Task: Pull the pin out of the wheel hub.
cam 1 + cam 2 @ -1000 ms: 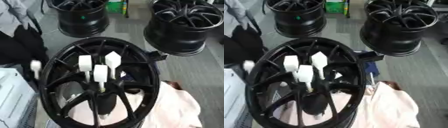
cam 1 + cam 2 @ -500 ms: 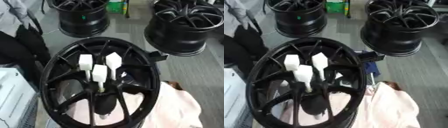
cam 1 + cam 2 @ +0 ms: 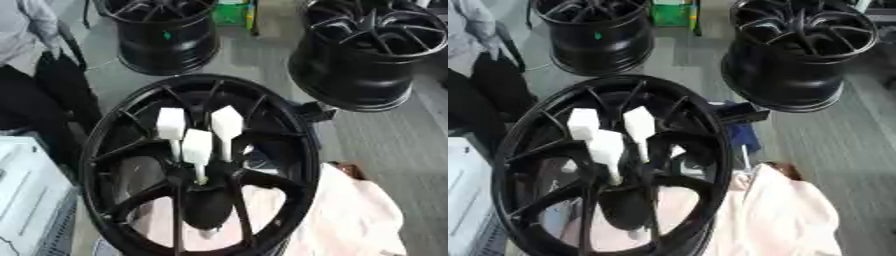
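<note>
1. Left eye view: a black wheel (image 3: 197, 167) fills the near frame, face up and tilted toward me. Three white pins (image 3: 199, 145) stand in its hub (image 3: 203, 177), block-shaped heads up, thin shanks running down into the dark centre. Each long axis runs from the hub up and away from me, so I judge a pull has to follow that line, not go sideways. Neither of my hands shows here; I cannot say how open they are or whether they hold anything, nor which is nearer.

2. Left eye view, surroundings: a pale cloth (image 3: 350, 215) lies under the wheel's right edge. Two more black wheels (image 3: 376, 55) stand behind on the grey floor (image 3: 262, 55). A white case (image 3: 26, 200) sits at lower left.

3. Right eye view: the same three pins, heads clustered left of centre, the front one (image 3: 607, 145) lowest and nearest me, the back two just beside each other. No hand enters from either side here. A blue thing (image 3: 741, 135) shows beyond the rim on the right; I cannot make out what it is.
</note>
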Robot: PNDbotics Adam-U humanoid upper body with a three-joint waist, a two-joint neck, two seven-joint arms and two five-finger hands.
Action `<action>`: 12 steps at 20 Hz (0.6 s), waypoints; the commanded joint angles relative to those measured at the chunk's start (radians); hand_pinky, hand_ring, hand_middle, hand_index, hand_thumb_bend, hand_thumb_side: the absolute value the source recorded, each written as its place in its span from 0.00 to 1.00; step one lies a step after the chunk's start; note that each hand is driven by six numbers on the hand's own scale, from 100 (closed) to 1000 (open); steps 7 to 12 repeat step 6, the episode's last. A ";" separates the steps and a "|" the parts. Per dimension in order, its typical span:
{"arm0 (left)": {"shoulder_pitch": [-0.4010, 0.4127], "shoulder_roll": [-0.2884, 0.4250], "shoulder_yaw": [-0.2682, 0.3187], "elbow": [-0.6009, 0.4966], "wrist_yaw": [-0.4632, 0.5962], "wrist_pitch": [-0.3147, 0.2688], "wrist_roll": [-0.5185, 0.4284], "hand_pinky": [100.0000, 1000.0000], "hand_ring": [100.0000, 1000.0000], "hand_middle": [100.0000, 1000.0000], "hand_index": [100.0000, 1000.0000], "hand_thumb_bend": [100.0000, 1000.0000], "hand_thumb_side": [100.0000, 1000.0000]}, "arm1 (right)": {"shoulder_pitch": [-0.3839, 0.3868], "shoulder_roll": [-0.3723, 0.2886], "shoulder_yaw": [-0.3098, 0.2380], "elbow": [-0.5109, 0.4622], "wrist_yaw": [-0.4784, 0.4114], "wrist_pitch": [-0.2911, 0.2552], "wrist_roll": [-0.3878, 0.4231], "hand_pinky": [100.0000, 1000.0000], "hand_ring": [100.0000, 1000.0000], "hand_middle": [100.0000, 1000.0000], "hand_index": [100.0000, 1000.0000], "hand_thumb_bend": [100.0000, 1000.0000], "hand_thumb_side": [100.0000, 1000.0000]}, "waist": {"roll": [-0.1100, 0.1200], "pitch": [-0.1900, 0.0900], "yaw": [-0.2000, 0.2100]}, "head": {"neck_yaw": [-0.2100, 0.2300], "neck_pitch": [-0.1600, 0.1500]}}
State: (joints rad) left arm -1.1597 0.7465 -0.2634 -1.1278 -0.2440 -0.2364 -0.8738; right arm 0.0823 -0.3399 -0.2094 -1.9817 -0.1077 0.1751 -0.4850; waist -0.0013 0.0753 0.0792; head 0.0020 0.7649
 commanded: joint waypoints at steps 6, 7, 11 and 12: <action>-0.023 0.013 -0.121 -0.167 0.137 -0.019 -0.033 0.79 0.77 0.65 0.79 0.22 0.27 | -0.012 -0.037 -0.009 -0.018 0.006 -0.006 0.002 0.68 0.70 0.73 0.75 0.00 0.73 | 0.004 -0.008 -0.005 | 0.013 0.005; -0.023 0.013 -0.121 -0.167 0.137 -0.019 -0.033 0.79 0.77 0.65 0.79 0.22 0.27 | -0.012 -0.037 -0.009 -0.018 0.006 -0.006 0.002 0.68 0.70 0.73 0.75 0.00 0.73 | 0.004 -0.008 -0.005 | 0.013 0.005; -0.023 0.013 -0.121 -0.167 0.137 -0.019 -0.033 0.79 0.77 0.65 0.79 0.22 0.27 | -0.012 -0.037 -0.009 -0.018 0.006 -0.006 0.002 0.68 0.70 0.73 0.75 0.00 0.73 | 0.004 -0.008 -0.005 | 0.013 0.005; -0.023 0.013 -0.121 -0.167 0.137 -0.019 -0.033 0.79 0.77 0.65 0.79 0.22 0.27 | -0.012 -0.037 -0.009 -0.018 0.006 -0.006 0.002 0.68 0.70 0.73 0.75 0.00 0.73 | 0.004 -0.008 -0.005 | 0.013 0.005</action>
